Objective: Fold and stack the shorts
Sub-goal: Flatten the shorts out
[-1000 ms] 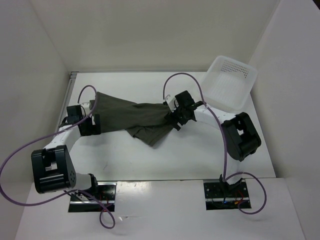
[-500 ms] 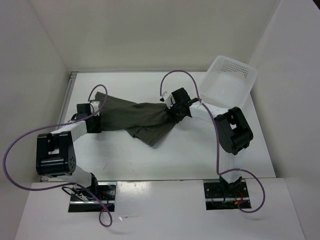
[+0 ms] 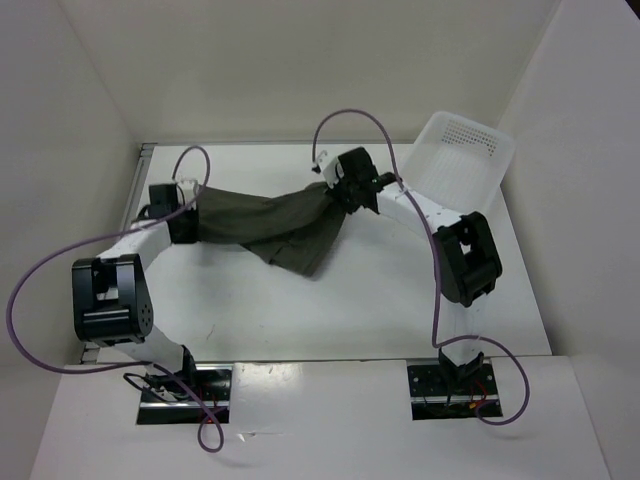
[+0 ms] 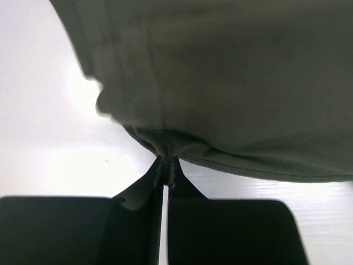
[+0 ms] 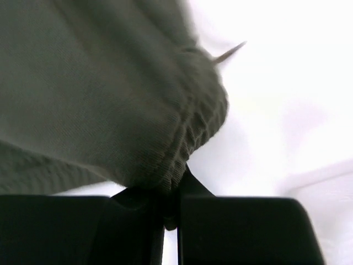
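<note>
White desk (image 3: 300, 310), shorts (image 3: 270, 225) strung across its far half between the arms: left claw (image 3: 190, 222) and right claw (image 3: 340, 195) each clamped tight on an end. I'd pull evenly so it lays down flat

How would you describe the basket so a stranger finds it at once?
Start at the white table and look to its far right corner. There sits the basket: white, rigid, dotted with holes, unlike the limp olive shorts.
</note>
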Robot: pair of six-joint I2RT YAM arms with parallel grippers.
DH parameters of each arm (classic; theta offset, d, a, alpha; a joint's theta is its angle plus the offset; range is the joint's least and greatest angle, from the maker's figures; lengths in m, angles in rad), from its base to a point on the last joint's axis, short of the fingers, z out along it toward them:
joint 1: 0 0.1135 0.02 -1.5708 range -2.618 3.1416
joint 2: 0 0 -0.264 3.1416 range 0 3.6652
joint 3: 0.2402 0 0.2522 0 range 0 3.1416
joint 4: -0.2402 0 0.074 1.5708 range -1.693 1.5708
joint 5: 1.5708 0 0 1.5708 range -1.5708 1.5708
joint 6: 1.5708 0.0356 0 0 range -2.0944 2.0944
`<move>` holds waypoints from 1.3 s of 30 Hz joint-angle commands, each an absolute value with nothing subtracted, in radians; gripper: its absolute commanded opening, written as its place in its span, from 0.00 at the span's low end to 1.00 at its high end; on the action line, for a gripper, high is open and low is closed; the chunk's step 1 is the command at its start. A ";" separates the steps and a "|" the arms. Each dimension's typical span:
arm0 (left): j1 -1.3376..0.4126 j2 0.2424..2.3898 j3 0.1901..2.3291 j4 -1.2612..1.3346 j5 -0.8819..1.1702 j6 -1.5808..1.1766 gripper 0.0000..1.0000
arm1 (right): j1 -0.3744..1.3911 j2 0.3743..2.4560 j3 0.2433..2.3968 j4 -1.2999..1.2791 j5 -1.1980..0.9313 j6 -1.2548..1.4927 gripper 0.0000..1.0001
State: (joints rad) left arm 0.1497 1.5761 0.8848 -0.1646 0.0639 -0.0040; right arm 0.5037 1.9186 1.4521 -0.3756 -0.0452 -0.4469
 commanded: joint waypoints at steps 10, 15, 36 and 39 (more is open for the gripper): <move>0.222 1.603 1.900 -0.396 0.023 0.000 0.00 | 0.505 1.976 2.229 -0.281 0.259 -0.488 0.00; 0.236 1.418 1.751 -0.453 0.043 0.000 0.00 | 0.523 1.856 2.044 -0.392 0.138 -0.550 0.00; 0.120 0.580 0.696 -0.969 0.138 0.000 0.00 | 0.857 1.370 0.913 -0.633 0.081 -0.969 0.00; 0.120 0.555 0.686 -1.017 0.164 0.000 0.00 | 0.868 1.370 0.913 -0.667 0.008 -0.942 0.01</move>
